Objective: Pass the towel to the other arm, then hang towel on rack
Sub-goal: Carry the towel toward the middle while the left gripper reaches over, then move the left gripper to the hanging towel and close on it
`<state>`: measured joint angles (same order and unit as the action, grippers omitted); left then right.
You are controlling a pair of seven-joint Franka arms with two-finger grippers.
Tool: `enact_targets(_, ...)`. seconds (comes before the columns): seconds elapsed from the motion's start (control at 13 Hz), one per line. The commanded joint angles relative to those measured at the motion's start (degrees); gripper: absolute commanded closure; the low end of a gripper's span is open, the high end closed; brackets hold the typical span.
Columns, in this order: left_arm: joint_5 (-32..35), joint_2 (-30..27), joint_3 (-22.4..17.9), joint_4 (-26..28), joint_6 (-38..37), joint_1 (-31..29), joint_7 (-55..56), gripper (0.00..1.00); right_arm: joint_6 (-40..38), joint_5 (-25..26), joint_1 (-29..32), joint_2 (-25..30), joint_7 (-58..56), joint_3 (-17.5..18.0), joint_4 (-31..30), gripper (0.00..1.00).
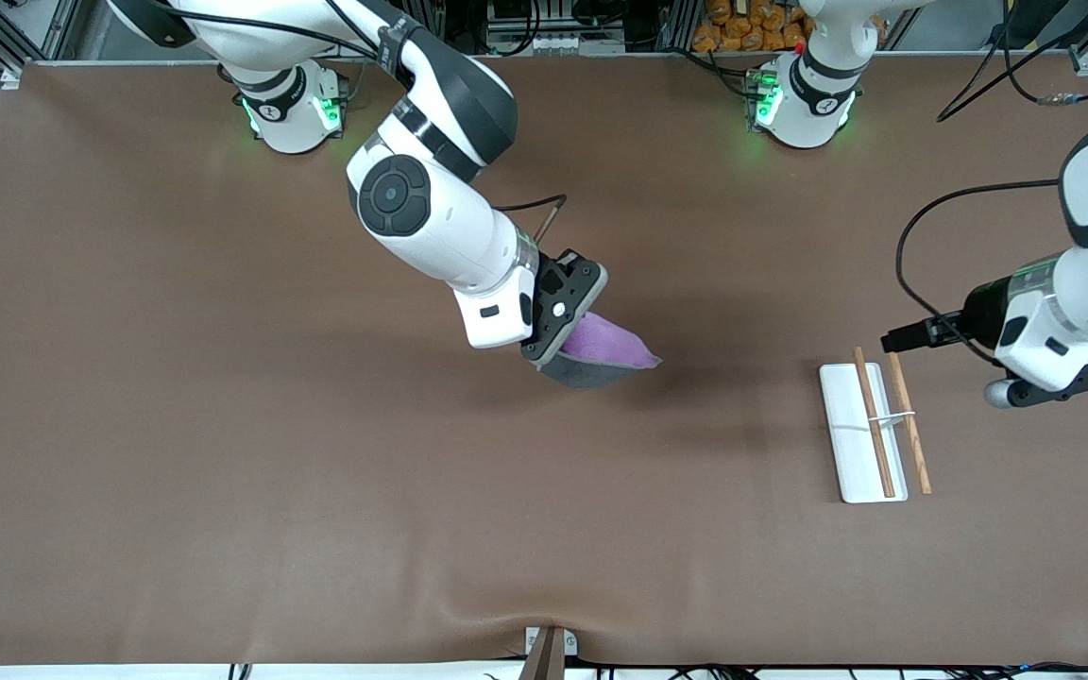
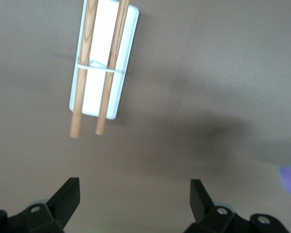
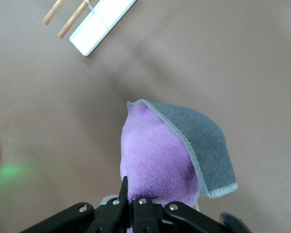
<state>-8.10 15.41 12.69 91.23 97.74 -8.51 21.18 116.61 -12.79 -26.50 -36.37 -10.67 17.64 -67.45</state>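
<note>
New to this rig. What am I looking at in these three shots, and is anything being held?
Two white Franka robot arms are bolted along one edge of a brown table. The wide shot looks down from a high camera facing them. The other two come from cameras on each arm's wrist, looking past its own end effector.

The right end effector is over the middle of the table, shut on the towel, a purple cloth with a grey reverse that hangs from its fingers.

The left end effector waits near the rack at the left arm's end of the table. It is open and holds nothing.

The rack is a flat white base carrying two thin wooden rods; nothing hangs on it yet.
</note>
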Motion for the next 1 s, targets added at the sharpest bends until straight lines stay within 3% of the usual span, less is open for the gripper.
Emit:
enact_targets(0.0, -4.5, 2.5, 0.5, -0.8, -0.4, 0.3, 11.5, 0.00, 0.3, -1.6, 1.2, 0.3, 2.7, 0.0, -0.4, 1.00)
enact_targets(0.38, -10.1, 7.0, 0.5, -1.2, 0.4, 2.2, 21.3, 0.00, 0.5, -1.4, 1.0, 0.3, 5.5, 0.0, -0.4, 1.00)
enact_targets(0.92, -15.1, 14.4, 0.6, -3.1, 12.0, 11.2, 37.6, 0.00, 0.6, -1.4, 0.8, 0.1, 6.4, 0.0, -0.3, 1.00)
